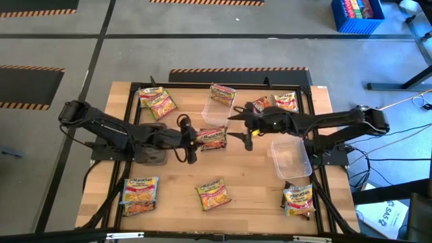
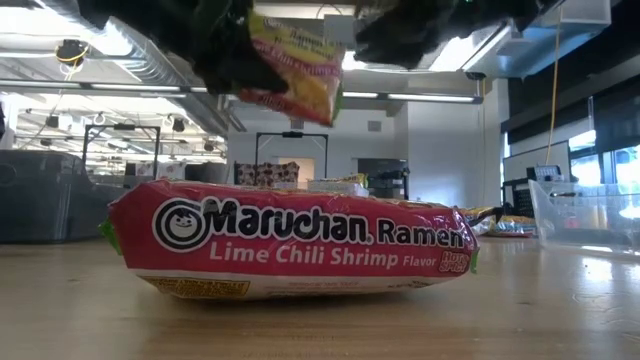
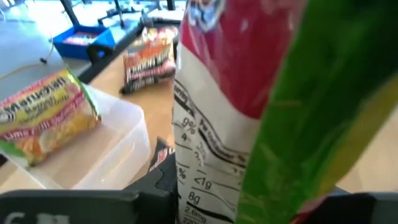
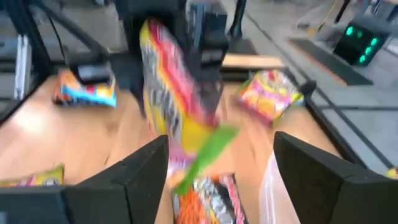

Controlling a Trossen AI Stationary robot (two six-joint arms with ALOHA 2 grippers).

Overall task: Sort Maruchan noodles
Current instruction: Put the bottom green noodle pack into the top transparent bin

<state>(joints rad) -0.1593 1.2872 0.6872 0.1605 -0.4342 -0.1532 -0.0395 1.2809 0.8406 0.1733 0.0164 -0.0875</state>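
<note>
Red-and-green lime chili shrimp packet [image 1: 213, 138] hangs in mid-air above the counter [image 1: 175, 182], pinched by the left end effector [image 1: 194, 144], whose fingers are closed on its edge. In the left wrist view the packet fills the frame, nutrition panel showing, held on edge and not flat.

Right end effector [image 1: 244, 128] faces it from just beyond the packet's far side, fingers spread wide and clear of the wrapper. With both arms meeting over the centre of the counter, this reads as a hand-over between arms, though which way it runs cannot be told from this moment alone.

Behind the right end effector, one clear tub [image 1: 217, 111] carries a packet [image 1: 223, 94] on its far rim. A second tub [image 1: 291, 158] lies near the right arm and looks empty. These are probably the sorting bins.

Other packets lie loose: two [image 1: 156, 101] beyond the left arm, darker ones [image 1: 277, 102] beyond the right, and three along the near edge, one [image 1: 140, 194] under the left arm, one [image 1: 213, 194] central and one [image 1: 299, 199] past the second tub.
</note>
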